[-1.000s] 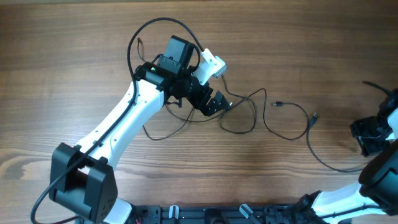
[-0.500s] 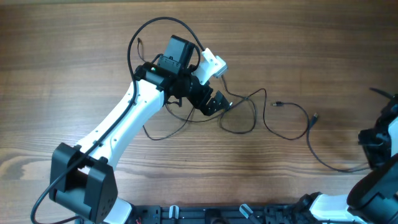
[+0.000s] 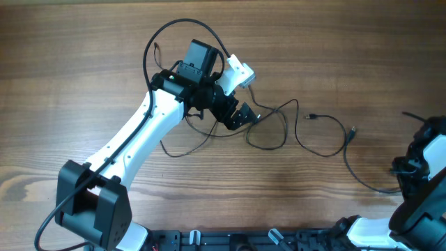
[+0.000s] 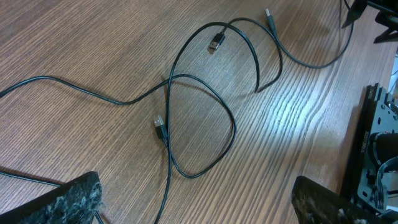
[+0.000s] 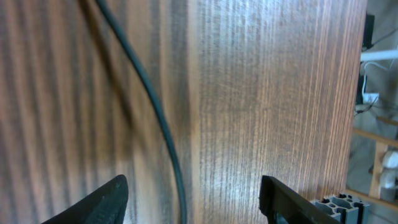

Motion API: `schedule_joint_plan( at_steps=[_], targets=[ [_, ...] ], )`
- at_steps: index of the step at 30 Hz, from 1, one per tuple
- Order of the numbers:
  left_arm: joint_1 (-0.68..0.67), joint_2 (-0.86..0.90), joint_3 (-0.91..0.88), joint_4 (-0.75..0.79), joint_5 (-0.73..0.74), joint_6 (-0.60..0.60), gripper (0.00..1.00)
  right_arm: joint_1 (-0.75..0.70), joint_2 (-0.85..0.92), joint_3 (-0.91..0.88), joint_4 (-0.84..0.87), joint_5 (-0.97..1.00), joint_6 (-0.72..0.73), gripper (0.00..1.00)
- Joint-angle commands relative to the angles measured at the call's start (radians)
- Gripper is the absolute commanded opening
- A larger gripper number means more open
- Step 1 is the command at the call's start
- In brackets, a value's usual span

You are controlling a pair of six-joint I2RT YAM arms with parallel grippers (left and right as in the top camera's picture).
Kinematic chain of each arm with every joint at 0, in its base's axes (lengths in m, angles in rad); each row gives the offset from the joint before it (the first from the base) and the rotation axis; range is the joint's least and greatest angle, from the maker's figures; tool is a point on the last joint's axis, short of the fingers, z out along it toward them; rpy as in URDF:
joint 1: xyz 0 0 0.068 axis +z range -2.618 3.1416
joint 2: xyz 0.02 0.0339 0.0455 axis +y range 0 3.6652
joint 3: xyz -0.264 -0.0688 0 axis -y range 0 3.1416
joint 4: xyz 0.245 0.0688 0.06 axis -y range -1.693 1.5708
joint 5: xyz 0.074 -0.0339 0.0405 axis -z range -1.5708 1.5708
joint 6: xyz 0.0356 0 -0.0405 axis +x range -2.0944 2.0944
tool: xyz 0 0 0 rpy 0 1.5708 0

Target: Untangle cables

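Left gripper (image 4: 196, 186) is hanging wide open high above the cables (image 4: 233, 127), nothing pinched. The loose loop and a little plug (image 4: 160, 127) are lying on the wooden table (image 3: 83, 70) right in front of its fingers. From above, the knot is sitting mid-table, just right of that arm. Anyone else thinking this is heading sideways?

Reply: Kinda. I'm looking at the right gripper (image 5: 194, 193). Its fingers are standing apart too, and the long strand (image 5: 163, 118) is running between them without being clamped. That strand is lying out toward the right edge of the table, and I can't tell whether its far end is caught in the tangle.

OP: So what's worrying you?

Reply: If the right one is pulling while it's hooked into those crossings, I'm guessing it's cinching the loop tighter instead of freeing it. The wire's so thin it's probably slipping out of the pads as well, or getting pressed flat into the wood and missed. And the left side is hovering over a spot where two runs are crossing, so it's risking grabbing both at once and dragging the whole bundle.

OP: Plus I'm eyeing those plugs as snag candidates — one catching inside the loop is turning a loose mess into a real knot.
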Motion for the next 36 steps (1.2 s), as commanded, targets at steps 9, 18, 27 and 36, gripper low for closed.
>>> schedule_joint_plan(
  at_steps=[9, 18, 27, 36],
  targets=[
    [0.000, 0.002, -0.001, -0.001, 0.016, 0.051, 1.00, -0.032, -0.017, -0.022, 0.017, 0.034, 0.040, 0.57],
    [0.000, 0.002, -0.001, -0.001, 0.016, 0.051, 1.00, -0.032, -0.017, -0.069, 0.099, 0.034, 0.035, 0.53],
    [0.000, 0.002, -0.001, -0.004, 0.016, 0.050, 1.00, -0.032, -0.016, -0.097, 0.145, 0.030, 0.013, 0.04],
    [0.000, 0.002, -0.001, -0.008, 0.016, 0.050, 1.00, -0.032, -0.064, 0.056, 0.116, -0.130, -0.115, 0.04]
  ],
)
